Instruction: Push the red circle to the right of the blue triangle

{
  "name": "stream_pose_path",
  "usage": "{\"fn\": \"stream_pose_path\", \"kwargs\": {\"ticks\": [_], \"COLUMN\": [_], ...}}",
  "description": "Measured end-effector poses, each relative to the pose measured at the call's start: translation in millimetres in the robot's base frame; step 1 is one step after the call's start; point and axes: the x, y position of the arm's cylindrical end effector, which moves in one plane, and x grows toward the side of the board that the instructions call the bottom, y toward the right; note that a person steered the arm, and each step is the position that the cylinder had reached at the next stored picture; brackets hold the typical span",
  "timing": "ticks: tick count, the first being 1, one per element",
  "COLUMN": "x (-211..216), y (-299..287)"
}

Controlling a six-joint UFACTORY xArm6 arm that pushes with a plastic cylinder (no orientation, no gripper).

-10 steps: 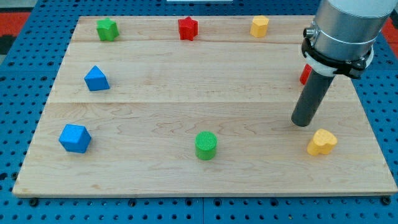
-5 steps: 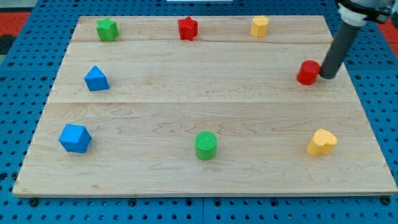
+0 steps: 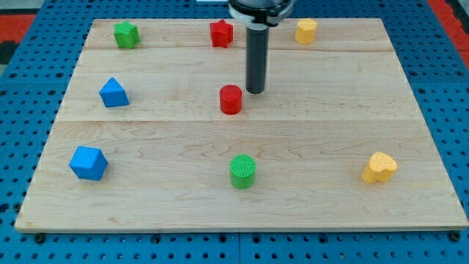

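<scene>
Your end effector is a plain dark rod with no jaws to open or close, and it grips nothing. My tip [image 3: 255,91] rests on the wooden desk [image 3: 330,139] near the middle of the board. The red circle [image 3: 231,100] sits just beside my tip, toward the view's left and slightly below it; whether the two touch cannot be told. The blue triangle [image 3: 113,92] lies well apart, far toward the view's left of my tip. Above my tip, along the view's top, stand the red star [image 3: 221,33] and the yellow block [image 3: 305,31], with the green star [image 3: 126,34] further left. Below my tip sits the green cylinder [image 3: 242,171]; the blue cube [image 3: 88,163] lies lower left, the yellow heart [image 3: 379,167] lower right.
</scene>
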Motion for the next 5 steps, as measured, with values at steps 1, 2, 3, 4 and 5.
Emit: {"fn": "stream_pose_path", "kwargs": {"ticks": [1,2,3,4,5], "x": [28,32,19,19,19], "y": [-4,-42,-127,-166,-196]}}
